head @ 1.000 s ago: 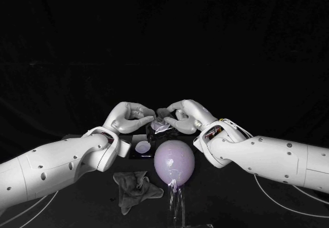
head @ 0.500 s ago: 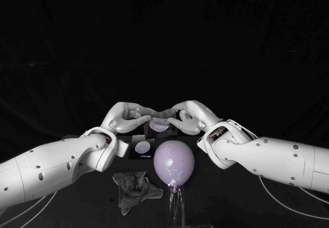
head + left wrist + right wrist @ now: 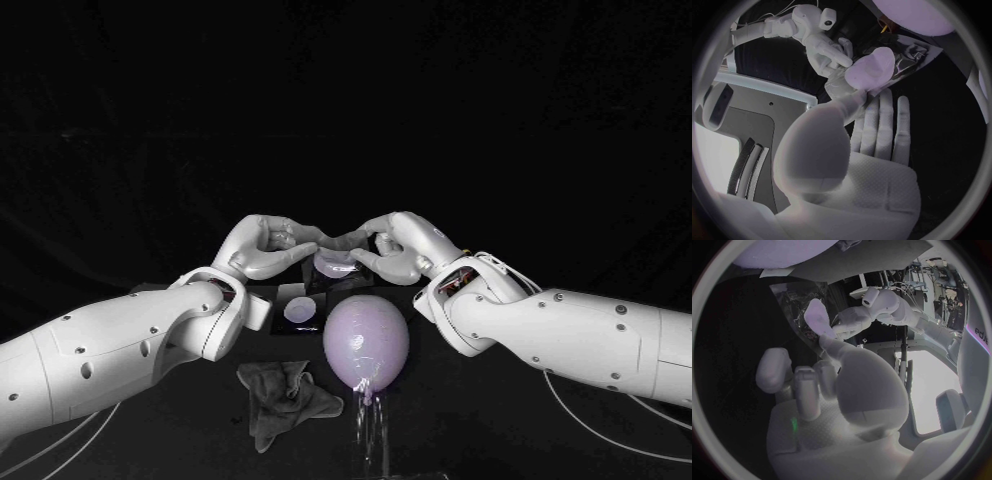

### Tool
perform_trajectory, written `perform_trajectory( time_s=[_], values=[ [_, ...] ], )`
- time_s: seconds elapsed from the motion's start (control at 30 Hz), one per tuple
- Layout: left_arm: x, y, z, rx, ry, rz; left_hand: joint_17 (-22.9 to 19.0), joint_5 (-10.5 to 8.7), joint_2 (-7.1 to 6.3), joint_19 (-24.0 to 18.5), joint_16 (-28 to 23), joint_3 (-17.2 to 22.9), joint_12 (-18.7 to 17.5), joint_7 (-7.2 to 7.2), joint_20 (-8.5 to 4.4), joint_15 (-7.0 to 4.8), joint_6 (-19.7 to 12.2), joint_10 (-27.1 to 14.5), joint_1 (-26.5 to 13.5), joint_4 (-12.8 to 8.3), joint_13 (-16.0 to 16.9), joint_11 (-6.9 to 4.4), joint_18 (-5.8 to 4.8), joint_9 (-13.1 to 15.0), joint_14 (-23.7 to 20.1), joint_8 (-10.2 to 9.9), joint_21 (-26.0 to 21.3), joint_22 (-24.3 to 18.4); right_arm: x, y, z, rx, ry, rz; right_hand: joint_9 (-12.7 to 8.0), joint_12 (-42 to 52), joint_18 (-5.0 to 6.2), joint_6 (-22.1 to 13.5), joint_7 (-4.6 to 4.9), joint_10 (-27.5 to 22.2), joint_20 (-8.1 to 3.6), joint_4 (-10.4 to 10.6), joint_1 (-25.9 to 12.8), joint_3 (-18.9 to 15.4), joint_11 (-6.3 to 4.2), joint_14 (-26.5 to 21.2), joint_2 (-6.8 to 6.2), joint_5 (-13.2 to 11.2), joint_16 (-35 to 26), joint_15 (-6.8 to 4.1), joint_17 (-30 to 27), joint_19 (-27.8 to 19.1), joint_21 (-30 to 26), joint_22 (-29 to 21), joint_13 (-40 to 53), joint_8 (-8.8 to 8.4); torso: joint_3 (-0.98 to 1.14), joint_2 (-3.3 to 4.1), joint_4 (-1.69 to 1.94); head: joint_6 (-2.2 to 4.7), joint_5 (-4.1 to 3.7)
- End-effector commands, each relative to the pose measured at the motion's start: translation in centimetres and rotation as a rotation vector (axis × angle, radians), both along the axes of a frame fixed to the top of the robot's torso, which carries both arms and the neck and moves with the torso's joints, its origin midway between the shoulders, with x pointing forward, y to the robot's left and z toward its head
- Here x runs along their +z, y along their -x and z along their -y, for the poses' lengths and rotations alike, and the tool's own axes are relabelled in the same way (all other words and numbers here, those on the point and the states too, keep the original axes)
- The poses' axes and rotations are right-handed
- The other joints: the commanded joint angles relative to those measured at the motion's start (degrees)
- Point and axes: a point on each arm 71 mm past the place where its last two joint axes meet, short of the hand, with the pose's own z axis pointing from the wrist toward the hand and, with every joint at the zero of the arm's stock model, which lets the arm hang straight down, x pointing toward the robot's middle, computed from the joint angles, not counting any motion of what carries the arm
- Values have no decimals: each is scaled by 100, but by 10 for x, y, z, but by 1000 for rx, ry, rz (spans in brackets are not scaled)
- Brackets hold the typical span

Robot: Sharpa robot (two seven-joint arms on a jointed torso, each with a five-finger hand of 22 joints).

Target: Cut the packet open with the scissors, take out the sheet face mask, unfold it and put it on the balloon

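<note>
Left hand (image 3: 267,250) and right hand (image 3: 397,248) pinched the pale sheet face mask (image 3: 336,265) from either side at frame centre, the clear packet (image 3: 907,55) clinging to it. Uneven pulling could have torn the sheet or freed one corner. The balloon (image 3: 366,340) stood just below, where a low wrist might knock it. Open room lay above, and a grey cloth (image 3: 289,395) lay lower left.

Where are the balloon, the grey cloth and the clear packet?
balloon (image 3: 366,338), head view, middle of its body.
grey cloth (image 3: 289,395), head view, its crumpled middle.
clear packet (image 3: 907,52), left wrist view, crinkled plastic.
</note>
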Motion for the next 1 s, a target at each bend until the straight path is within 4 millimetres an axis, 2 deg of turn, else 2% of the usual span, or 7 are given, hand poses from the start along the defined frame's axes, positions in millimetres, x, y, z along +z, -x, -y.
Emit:
perform_trajectory(
  time_s=[0.03,0.27,0.5,0.67,0.83,0.93,1.0],
  values=[
    [1,0,3,-3,9,-6,18,19,3,34,31,95,41,-8,-9,-12,-32,19,-67,-26,15,6,62,578,15,43,36,10,1,3,-4,30,22,41,392,-39,61,-6,7,25,5,-13,1,60,-21,548,5,13,10,-18,1259,-43,-38,21,551,136,-1,3,7,6,7],
    [0,0,1,3,11,-17,79,35,-85,23,74,364,118,-9,-11,-16,-73,22,-328,-104,66,3,56,626,33,170,99,34,1,8,-6,52,52,109,398,-135,84,-37,15,-11,6,-40,-12,101,-16,517,-19,13,-34,-16,1139,-105,-160,-43,492,154,3,1,-5,7,11],
    [-1,-1,0,24,7,-29,157,25,-24,54,160,431,205,-110,24,-35,-109,106,-598,23,110,-50,67,691,115,304,57,-9,1,15,-11,89,83,164,400,-297,119,-86,23,-68,12,-38,-74,127,-9,474,-64,12,-101,-11,977,-200,-351,-143,395,175,9,2,-2,8,22],
    [-1,-3,-1,55,15,-43,191,25,-5,93,182,526,224,-119,13,-51,-138,100,-623,-4,124,-62,74,728,105,378,46,-26,0,19,-14,112,88,183,400,-500,156,-134,28,-147,18,-14,-148,100,-1,426,-132,11,-177,-6,803,-303,-558,-256,272,186,2,2,-7,-5,36],
    [-2,-4,-4,78,22,-51,215,27,-1,115,197,598,240,-119,0,-58,-151,98,-637,-41,135,-64,74,751,100,429,50,-32,0,21,-11,107,63,191,298,-1553,185,-345,123,-619,52,233,-643,-291,75,370,-624,8,-275,50,611,-417,-803,-390,-379,31,3,1,0,8,23],
    [-2,-4,-5,83,22,-52,223,26,-5,120,202,622,244,-118,-5,-58,-160,92,-645,-57,139,-64,73,759,95,447,51,-33,1,21,-9,97,44,192,216,-1934,180,-468,184,-789,82,360,-765,-400,126,359,-731,8,-305,88,563,-407,-821,-398,-619,-89,1,-2,-2,8,23],
    [-2,-4,-5,83,19,-50,228,26,-8,123,204,634,246,-117,-8,-59,-164,88,-648,-68,141,-63,72,763,91,457,52,-34,2,21,-6,90,28,192,176,-2043,179,-478,201,-825,102,424,-772,-428,142,360,-738,10,-310,106,566,-399,-837,-405,-692,-130,1,-2,-1,8,27]
  ],
)
